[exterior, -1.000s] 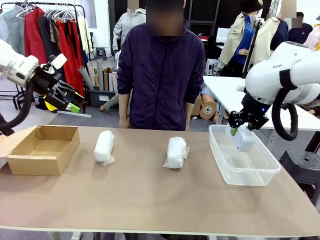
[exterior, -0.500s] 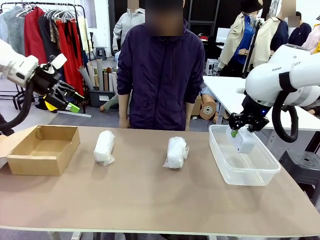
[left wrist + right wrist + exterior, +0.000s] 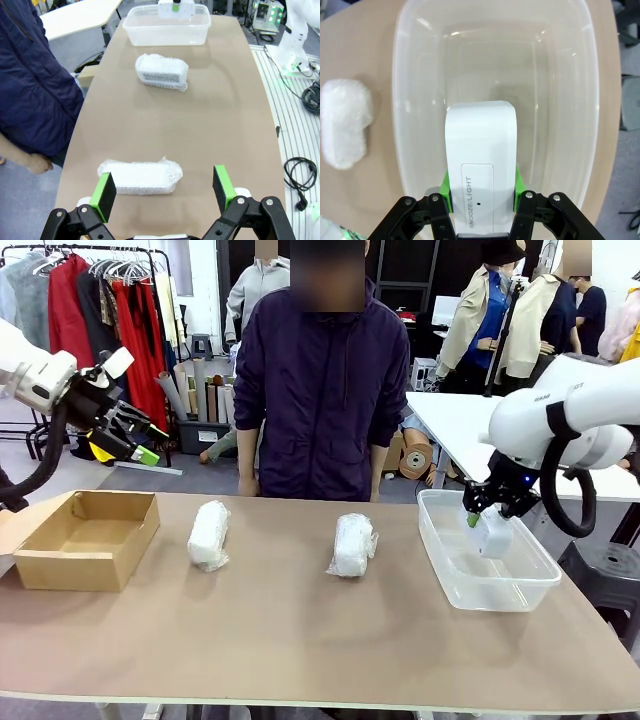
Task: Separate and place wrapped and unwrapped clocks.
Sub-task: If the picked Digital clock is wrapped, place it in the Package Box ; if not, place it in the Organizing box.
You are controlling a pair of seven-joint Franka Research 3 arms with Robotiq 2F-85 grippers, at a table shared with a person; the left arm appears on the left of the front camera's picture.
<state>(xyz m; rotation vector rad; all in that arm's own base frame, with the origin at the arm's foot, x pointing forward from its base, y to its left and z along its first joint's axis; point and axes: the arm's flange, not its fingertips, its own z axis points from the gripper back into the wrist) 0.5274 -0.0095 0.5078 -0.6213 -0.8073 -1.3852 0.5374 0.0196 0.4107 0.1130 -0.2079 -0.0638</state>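
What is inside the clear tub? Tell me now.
The clear tub shows a bare floor where visible. The right gripper holds the unwrapped clock over it; the clock hides the floor patch beneath, so that part cannot be checked.

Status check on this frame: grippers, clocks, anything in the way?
Right gripper shut on bare smooth white clock, over clear plastic tub. Left gripper open, raised, holding nothing. Two crinkly plastic-wrapped clocks lying apart on brown table. Tub empty, path clear.
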